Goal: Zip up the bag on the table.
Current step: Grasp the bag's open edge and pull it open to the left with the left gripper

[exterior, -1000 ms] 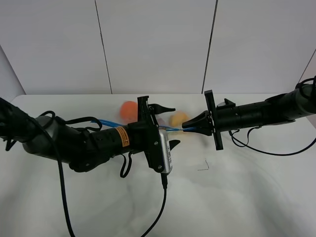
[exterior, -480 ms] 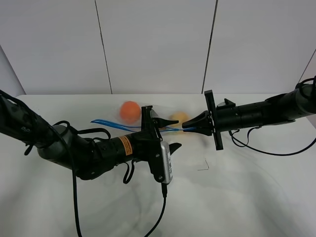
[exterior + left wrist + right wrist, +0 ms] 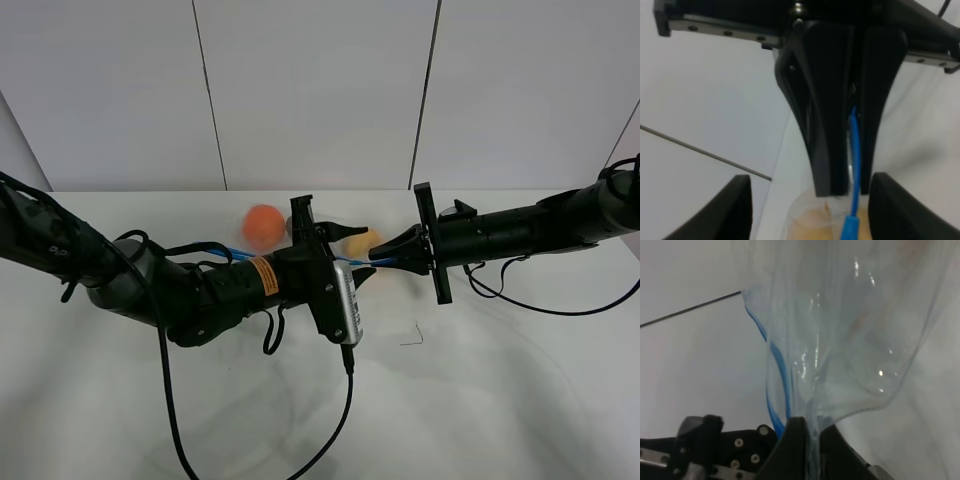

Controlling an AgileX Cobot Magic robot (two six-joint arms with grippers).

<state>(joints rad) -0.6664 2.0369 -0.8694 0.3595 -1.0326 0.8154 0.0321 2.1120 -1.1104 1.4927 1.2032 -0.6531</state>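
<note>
The clear bag (image 3: 268,232) hangs above the white table (image 3: 500,380), with orange and yellow produce blurred inside it. Its blue zipper strip (image 3: 235,253) runs level between the two grippers. My right gripper (image 3: 376,258) is shut on the strip's right end; the right wrist view shows its fingers pinching the clear plastic (image 3: 850,330) by the blue strip (image 3: 777,365). My left gripper (image 3: 354,250) is open, one finger on each side of the strip, close to the right gripper. The left wrist view shows its fingers (image 3: 735,210) wide apart, with the blue strip (image 3: 854,150) between the right gripper's closed fingers.
A small thin wire-like mark (image 3: 412,338) lies on the table just right of centre. The left arm's black cable (image 3: 335,430) trails toward the front edge. The right arm's cable (image 3: 540,305) loops on the table at the right. White wall panels stand behind.
My left gripper has moved to the right along the blue strip, closer to the right gripper, and its fingers stand a little nearer together. The right gripper has held still.
</note>
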